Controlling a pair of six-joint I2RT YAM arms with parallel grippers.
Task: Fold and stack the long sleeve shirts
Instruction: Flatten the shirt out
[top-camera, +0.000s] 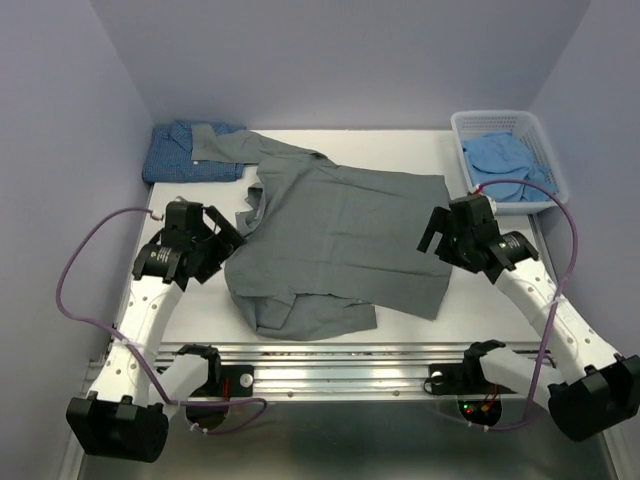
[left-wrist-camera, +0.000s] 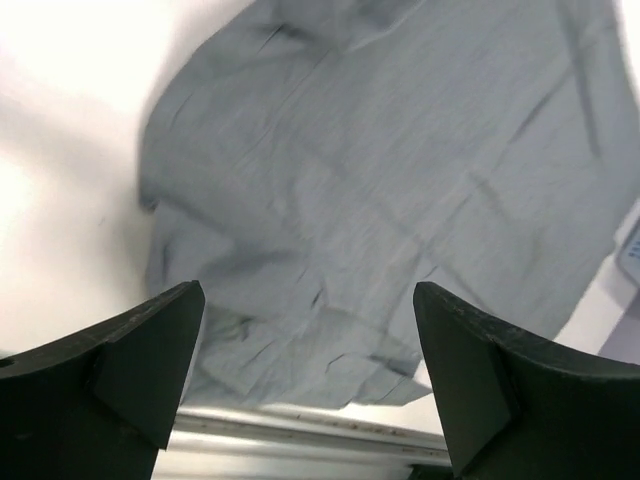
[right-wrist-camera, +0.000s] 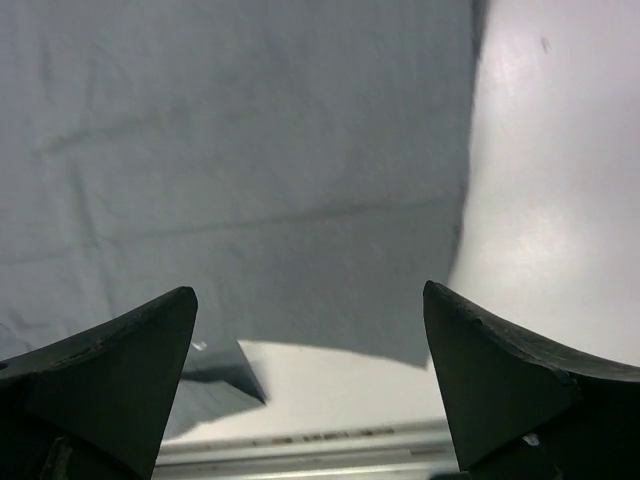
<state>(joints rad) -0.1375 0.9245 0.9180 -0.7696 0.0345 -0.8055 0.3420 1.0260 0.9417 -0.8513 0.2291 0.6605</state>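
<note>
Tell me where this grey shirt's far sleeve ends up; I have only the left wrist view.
Observer: A sleeve of the grey shirt lies across a folded dark blue dotted shirt at the far left corner of the table.
Operator: Report the right claw.
Observer: The right claw is open and empty, above the grey shirt's right edge.
</note>
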